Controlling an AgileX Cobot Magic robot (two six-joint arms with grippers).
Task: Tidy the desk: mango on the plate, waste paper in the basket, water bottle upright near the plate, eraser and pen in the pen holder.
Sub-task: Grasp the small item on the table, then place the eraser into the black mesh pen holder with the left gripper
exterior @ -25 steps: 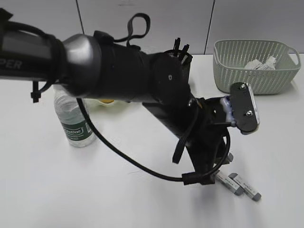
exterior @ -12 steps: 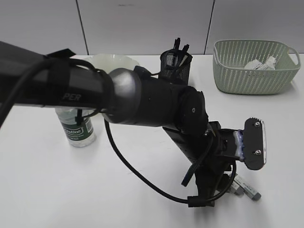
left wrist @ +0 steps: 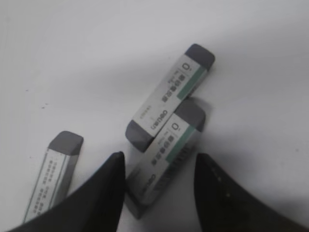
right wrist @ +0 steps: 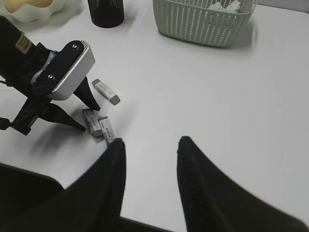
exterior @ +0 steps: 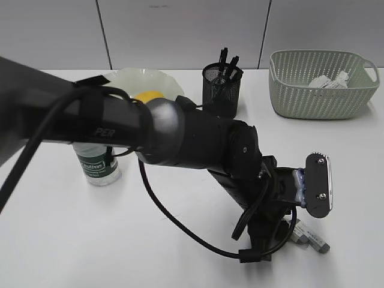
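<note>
The left pincer [left wrist: 159, 181] is lowered to the table [exterior: 54, 240] at the front right, fingers apart and straddling the near end of one eraser [left wrist: 166, 157] without clamping it. A second eraser [left wrist: 170, 96] lies touching the first, slightly further out, and a third eraser [left wrist: 53, 181] lies apart to the left in the left wrist view. In the exterior view the left arm [exterior: 180, 141] crosses the middle of the scene and hides most of the erasers. The right pincer [right wrist: 148, 159] hangs above bare table, fingers apart, holding nothing. The mango [exterior: 148, 95] sits in the plate [exterior: 123, 78] at the rear left. The water bottle [exterior: 95, 163] stands upright just in front of the plate, partly hidden by the arm. The pen holder [exterior: 221, 90] stands between plate and basket [exterior: 321, 84], with dark pens [exterior: 227, 62] protruding from it. The waste paper [exterior: 329, 80] lies inside the basket at the rear right.
</note>
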